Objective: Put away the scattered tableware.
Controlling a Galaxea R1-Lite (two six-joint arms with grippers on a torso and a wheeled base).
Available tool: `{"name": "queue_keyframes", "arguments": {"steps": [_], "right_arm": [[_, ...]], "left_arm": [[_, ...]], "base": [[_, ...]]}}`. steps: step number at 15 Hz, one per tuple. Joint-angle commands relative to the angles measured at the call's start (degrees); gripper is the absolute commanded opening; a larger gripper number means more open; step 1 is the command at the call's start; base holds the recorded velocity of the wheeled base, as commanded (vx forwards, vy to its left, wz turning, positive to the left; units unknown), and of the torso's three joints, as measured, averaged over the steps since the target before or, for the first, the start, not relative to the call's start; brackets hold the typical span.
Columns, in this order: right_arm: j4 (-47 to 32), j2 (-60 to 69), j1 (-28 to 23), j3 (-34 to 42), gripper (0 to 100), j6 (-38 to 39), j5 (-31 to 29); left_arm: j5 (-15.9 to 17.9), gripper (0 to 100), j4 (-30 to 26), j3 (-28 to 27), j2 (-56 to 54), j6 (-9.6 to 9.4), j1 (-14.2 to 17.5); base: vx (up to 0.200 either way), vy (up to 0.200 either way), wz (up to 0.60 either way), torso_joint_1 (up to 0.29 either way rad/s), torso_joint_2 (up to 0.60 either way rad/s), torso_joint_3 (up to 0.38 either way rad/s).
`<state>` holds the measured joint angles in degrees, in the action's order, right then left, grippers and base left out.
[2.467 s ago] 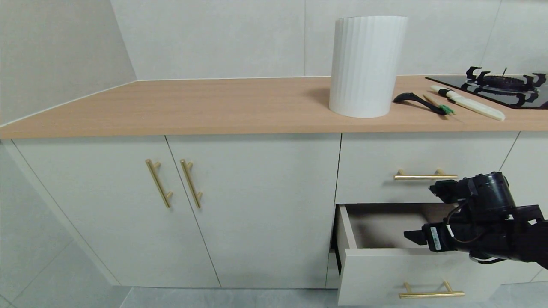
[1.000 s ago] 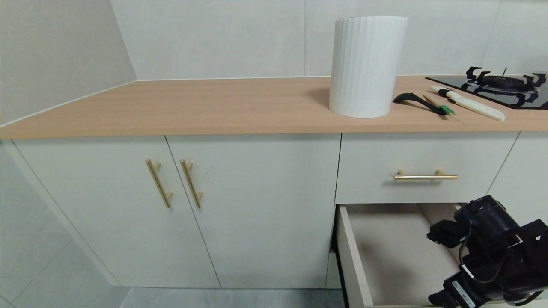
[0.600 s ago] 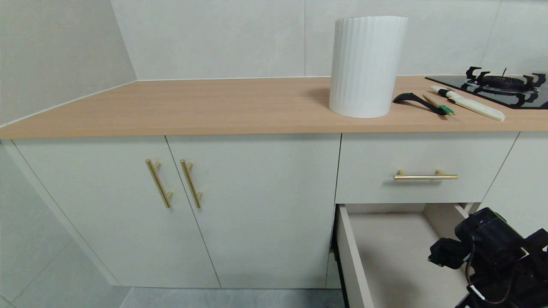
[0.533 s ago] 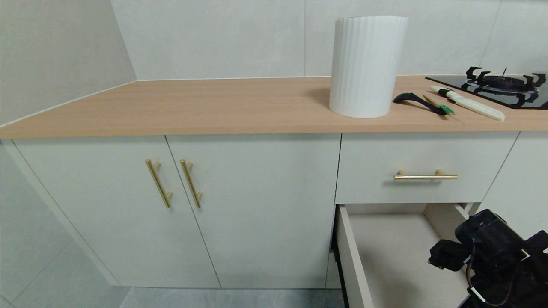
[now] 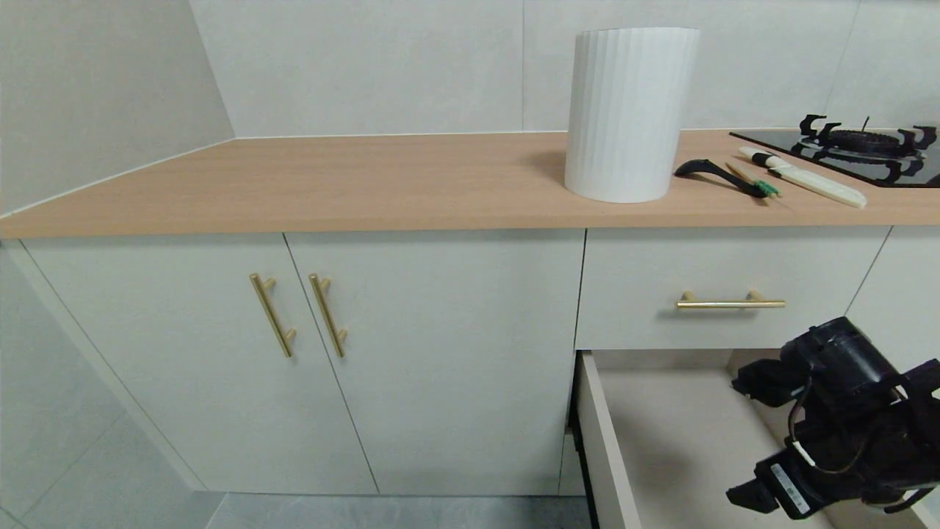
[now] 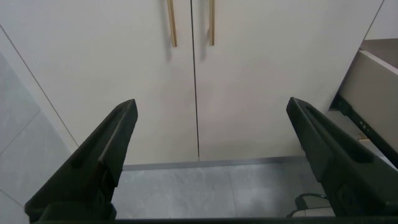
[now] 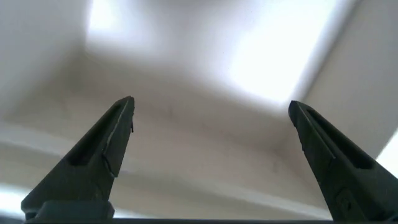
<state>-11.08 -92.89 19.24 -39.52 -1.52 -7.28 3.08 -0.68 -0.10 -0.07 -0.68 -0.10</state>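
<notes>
Black ladle (image 5: 723, 176), green-tipped chopsticks (image 5: 767, 189) and cream knife (image 5: 804, 180) lie on the countertop (image 5: 367, 184), above an open lower drawer (image 5: 598, 419).
Nearest, the right gripper (image 7: 210, 104) hangs over the drawer's bare floor, fingers spread wide and empty; the left gripper (image 6: 211, 102), equally wide and empty, faces the cabinet doors (image 6: 249, 93) above the floor. Farther off, the three utensils sit close together just right of a white ribbed container (image 5: 624, 114), with the stove (image 5: 866, 143) beyond at far right.
</notes>
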Motion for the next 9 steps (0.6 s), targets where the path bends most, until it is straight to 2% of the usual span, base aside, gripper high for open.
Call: {"name": "queue_keyframes", "arguments": {"steps": [1, 4, 9], "right_arm": [[7.9, 0.0, -0.7, -2.4, 100, 8.1, 0.0], [15.4, -0.2, -0.7, -2.0, 100, 9.7, -0.5], [16.0, 2.5, -0.7, -1.3, 100, 9.3, -1.4]], "left_arm": [[0.0, 100, 0.0, 0.0, 0.1, -0.02, 0.0], [0.0, 100, 0.0, 0.0, 0.1, -0.02, 0.0], [0.0, 100, 0.0, 0.0, 0.1, -0.02, 0.0]], "base": [[0.000, 0.000, 0.00, 0.000, 0.00, 0.000], [0.000, 0.000, 0.00, 0.000, 0.00, 0.000], [0.000, 0.000, 0.00, 0.000, 0.00, 0.000]]}}
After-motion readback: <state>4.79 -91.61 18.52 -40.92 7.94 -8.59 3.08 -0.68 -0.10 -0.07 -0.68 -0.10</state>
